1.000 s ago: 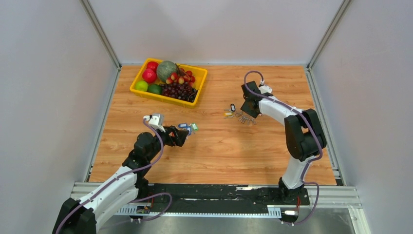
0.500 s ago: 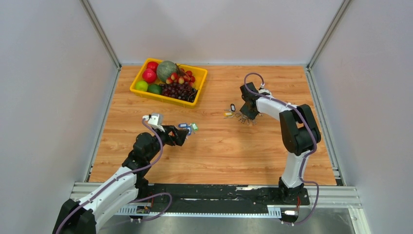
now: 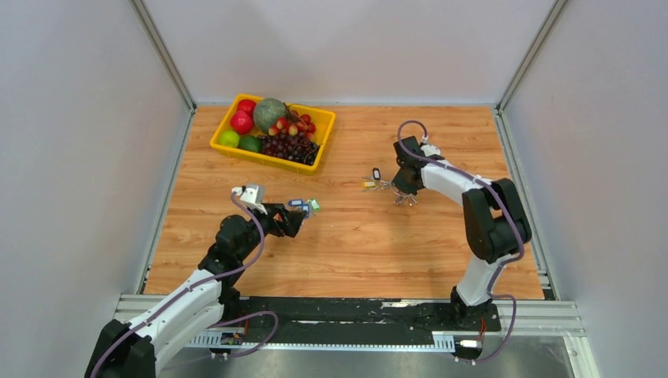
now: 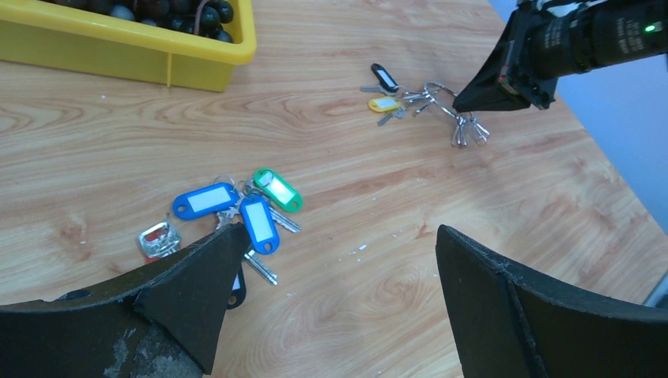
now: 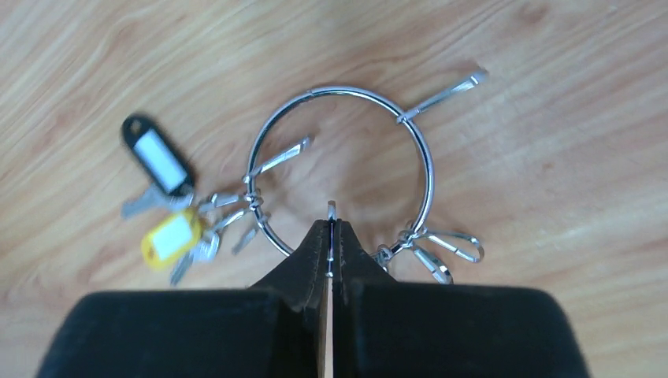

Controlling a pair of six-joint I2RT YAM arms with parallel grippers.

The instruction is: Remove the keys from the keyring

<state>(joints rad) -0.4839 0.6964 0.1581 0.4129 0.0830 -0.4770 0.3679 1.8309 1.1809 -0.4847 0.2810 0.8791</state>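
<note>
Wood table (image 3: 354,236); right pincer (image 5: 332,230) clenched on keyring (image 5: 426,169), well apart from edges; left pincer (image 4: 339,235) released above keys (image 4: 258,223).

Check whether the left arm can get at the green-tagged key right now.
Probably yes. The left pincer is open, the green-tagged key lies uncovered just ahead of it, and the right pincer is far off, clamping the keyring.
</note>
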